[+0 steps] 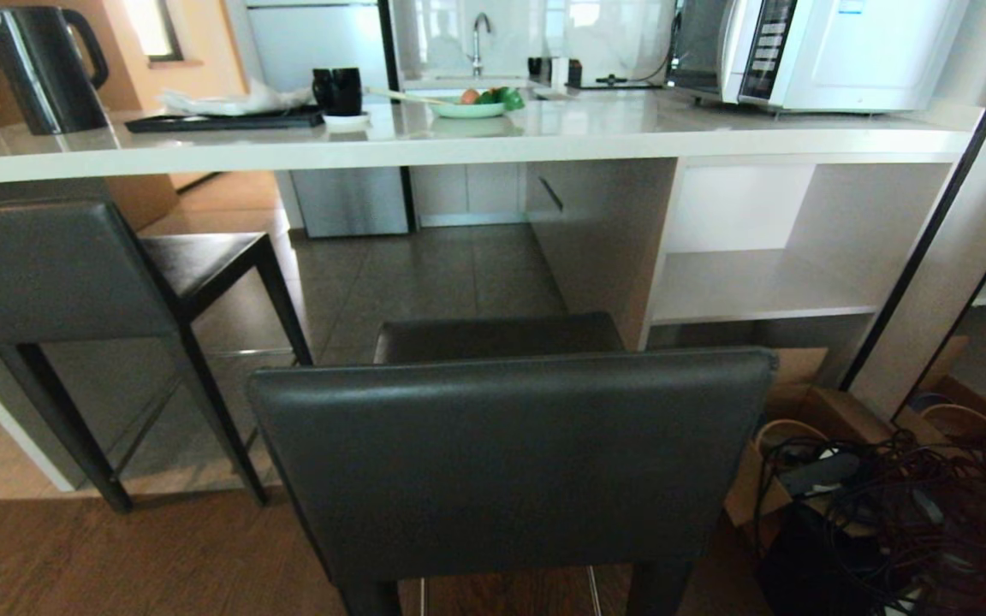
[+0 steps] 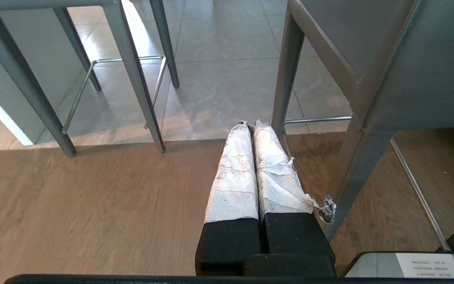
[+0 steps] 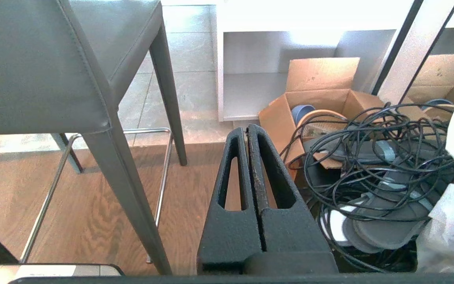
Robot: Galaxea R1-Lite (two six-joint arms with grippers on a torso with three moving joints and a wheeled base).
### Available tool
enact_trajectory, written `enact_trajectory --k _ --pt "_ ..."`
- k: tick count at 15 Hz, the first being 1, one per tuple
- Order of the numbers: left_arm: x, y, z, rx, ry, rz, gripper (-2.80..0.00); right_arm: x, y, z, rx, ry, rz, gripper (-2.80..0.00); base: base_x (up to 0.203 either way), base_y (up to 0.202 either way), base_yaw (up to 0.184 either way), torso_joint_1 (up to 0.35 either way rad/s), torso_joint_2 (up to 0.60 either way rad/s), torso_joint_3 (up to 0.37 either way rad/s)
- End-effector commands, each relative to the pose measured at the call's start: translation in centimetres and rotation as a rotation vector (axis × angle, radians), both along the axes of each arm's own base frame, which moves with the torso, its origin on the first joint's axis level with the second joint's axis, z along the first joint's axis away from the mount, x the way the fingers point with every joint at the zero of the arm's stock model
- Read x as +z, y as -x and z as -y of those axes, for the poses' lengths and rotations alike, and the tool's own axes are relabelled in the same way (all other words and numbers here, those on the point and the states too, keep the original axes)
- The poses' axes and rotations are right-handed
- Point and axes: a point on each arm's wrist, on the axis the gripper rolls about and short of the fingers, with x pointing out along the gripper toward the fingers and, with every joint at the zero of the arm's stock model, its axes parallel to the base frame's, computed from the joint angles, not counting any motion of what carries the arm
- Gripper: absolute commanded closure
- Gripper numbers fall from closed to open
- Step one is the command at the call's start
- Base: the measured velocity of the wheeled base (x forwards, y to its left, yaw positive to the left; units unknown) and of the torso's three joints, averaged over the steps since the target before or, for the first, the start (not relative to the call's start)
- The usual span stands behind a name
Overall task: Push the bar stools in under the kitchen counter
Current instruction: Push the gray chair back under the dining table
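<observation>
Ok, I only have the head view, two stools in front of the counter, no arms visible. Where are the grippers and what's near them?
Observer: The left gripper is shut, hanging low over the wood floor beside the near stool's leg.
Operator: And the right one?
Observer: The right gripper is shut too, on that near stool's other side.
Operator: Anything in its way?
Observer: A tangle of black cables and an open cardboard box lie right beside it.

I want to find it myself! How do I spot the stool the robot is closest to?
Look for the long white kitchen counter with the kettle and microwave on top. Two dark stools stand before it. Yours is the near stool, beside the box with tangled cables. Unlike the left stool, already partly under the counter, it stands out on the wooden floor, backrest facing you.
</observation>
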Motion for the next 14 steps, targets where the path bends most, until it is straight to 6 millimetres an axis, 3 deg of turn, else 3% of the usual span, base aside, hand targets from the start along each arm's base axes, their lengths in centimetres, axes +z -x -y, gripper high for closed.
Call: enact_trajectory --k 1,11,14 --pt "0.0 0.0 0.0 0.000 0.000 -0.003 0.00 0.0 0.0 0.0 0.000 0.001 0.000 0.00 0.000 0.000 0.000 0.000 0.00 0.000" --pt "0.2 0.0 0.0 0.016 0.018 0.016 0.00 0.0 0.0 0.0 -0.005 -0.008 0.001 0.00 0.000 0.000 0.000 0.000 0.00 0.000" --pt "3.9 -0.2 0.0 -0.003 0.034 0.042 0.00 0.1 0.0 0.0 0.004 0.010 0.003 0.00 0.000 0.000 0.000 0.000 0.00 0.000"
